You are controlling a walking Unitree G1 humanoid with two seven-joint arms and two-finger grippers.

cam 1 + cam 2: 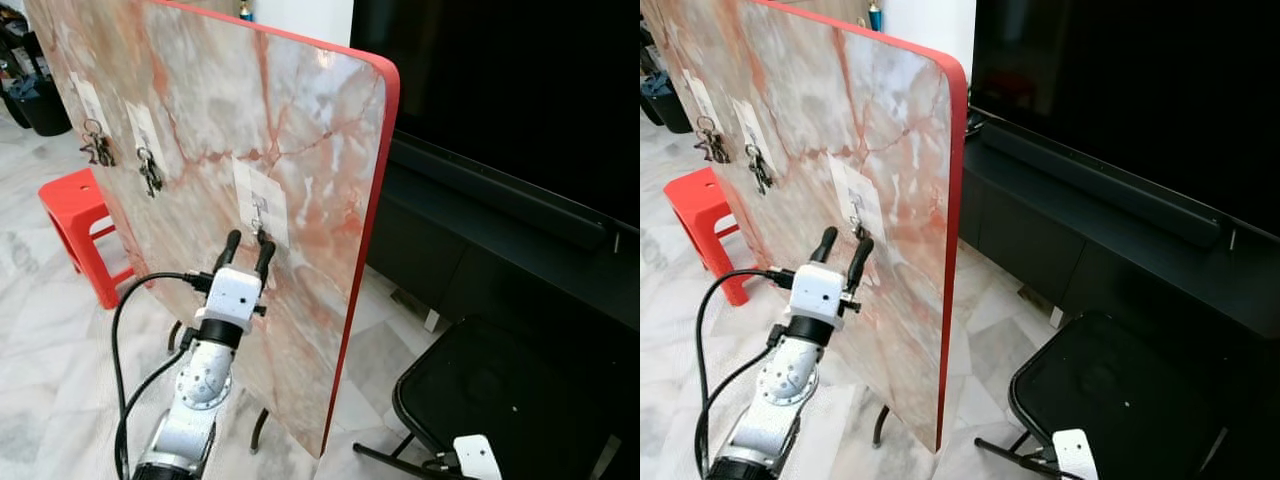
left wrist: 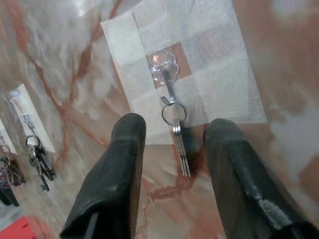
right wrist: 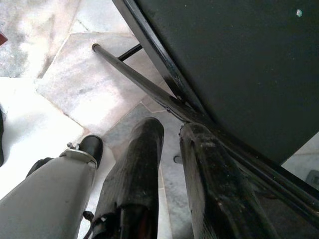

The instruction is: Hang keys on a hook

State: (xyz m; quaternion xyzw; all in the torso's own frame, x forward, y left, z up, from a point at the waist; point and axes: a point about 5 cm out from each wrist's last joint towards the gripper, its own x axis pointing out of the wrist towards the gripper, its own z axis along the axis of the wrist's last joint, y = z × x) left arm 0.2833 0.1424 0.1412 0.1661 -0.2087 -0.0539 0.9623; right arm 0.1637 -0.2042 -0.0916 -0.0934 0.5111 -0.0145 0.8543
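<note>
Keys: a small silver bunch on a round ring, two or three slim blades hanging straight down; they sit at the centre of the left wrist view, just below the hook.
Hook: a clear plastic stick-on hook with a thin metal prong, fixed to a pale square pad on the board; the key ring hangs from the prong.
Marble board: a pink-veined slab with a red rim, standing upright and filling the upper left of the left eye view.
Left end effector: raised to the board at centre frame, its two black fingers spread apart either side of the hanging keys, holding nothing.
Right end effector: low beside the black chair, fingers almost together with only a thin gap, nothing between them.
Other key bunches: two darker bunches hang on their own hooks at the upper left of the board.
Red stool: on the marble floor at left, behind the board.
</note>
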